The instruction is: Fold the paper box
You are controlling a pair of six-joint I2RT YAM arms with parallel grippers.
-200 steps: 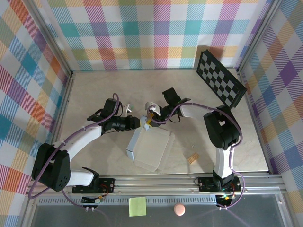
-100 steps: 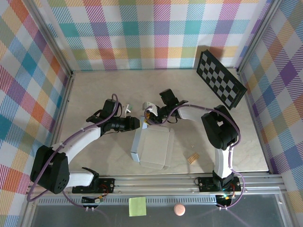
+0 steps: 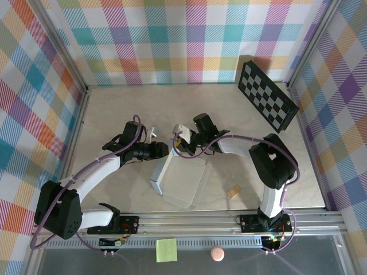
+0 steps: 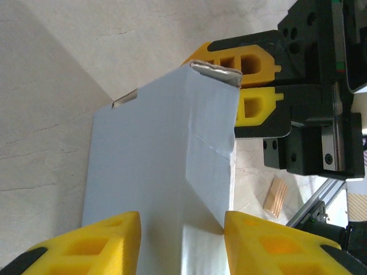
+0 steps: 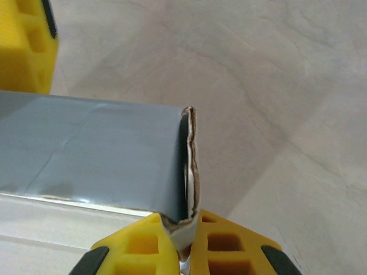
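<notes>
Near the middle of the worktop (image 3: 114, 114), between the two arms: the paper box (image 3: 180, 182), thin pale grey-white cardboard, folded into a flat rectangular shape with a narrow upright wall along its left side. Turned a little askew, near end resting on the surface. Seen close from the left wrist as the same box (image 4: 166, 172): smooth bluish grey, marked by one diagonal crease, with a slightly ragged, open far corner. Seen from the right wrist as the box (image 5: 86, 154) end-on: grey face, layered brownish cut edge.

At its far left corner, the left pincer (image 3: 165, 150), fingers partway apart around the cardboard, not gripping it. Pinched at the far edge by the right pincer (image 5: 186, 240), fingers almost together on a thin flap.

To the right, well apart from the box, a small wooden block (image 3: 233, 192). In the far right corner, a checkerboard panel (image 3: 268, 94)
</notes>
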